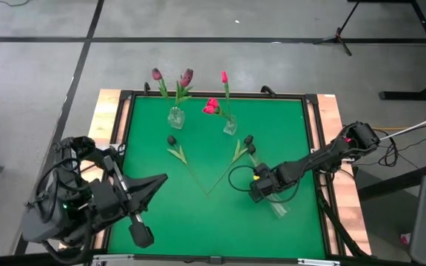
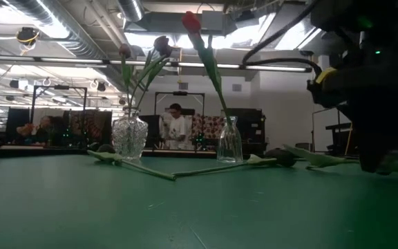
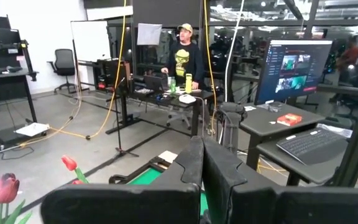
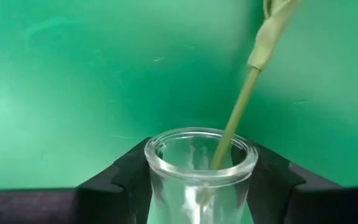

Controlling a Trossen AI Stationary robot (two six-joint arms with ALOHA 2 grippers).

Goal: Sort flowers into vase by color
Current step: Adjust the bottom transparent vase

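My right gripper (image 1: 261, 185) is at the table's right middle, holding a clear glass vase (image 4: 201, 155). A green flower stem (image 4: 241, 106) sticks into the vase's mouth, and its dark head (image 1: 251, 149) lies on the green table. Two more dark-headed flowers (image 1: 172, 140) (image 1: 247, 139) lie flat on the table in a V. A round vase (image 1: 176, 117) at the back holds purple flowers (image 1: 186, 76). A slim vase (image 1: 230, 125) beside it holds pink flowers (image 1: 211, 107). My left gripper (image 1: 157, 179) is shut and empty at the near left. My right gripper pinches the clear vase's neck (image 4: 160, 165) just under the rim, one finger (image 4: 126, 174) on each side. The open mouth faces up toward the gripper. From above, the gripper hides the vase's upper part.
The table is a green mat (image 1: 154, 222) in a dark raised frame (image 1: 318, 148). A black cable (image 1: 235, 177) loops by my right gripper. People and desks stand in the room beyond the table. Bare mat lies along the near edge.
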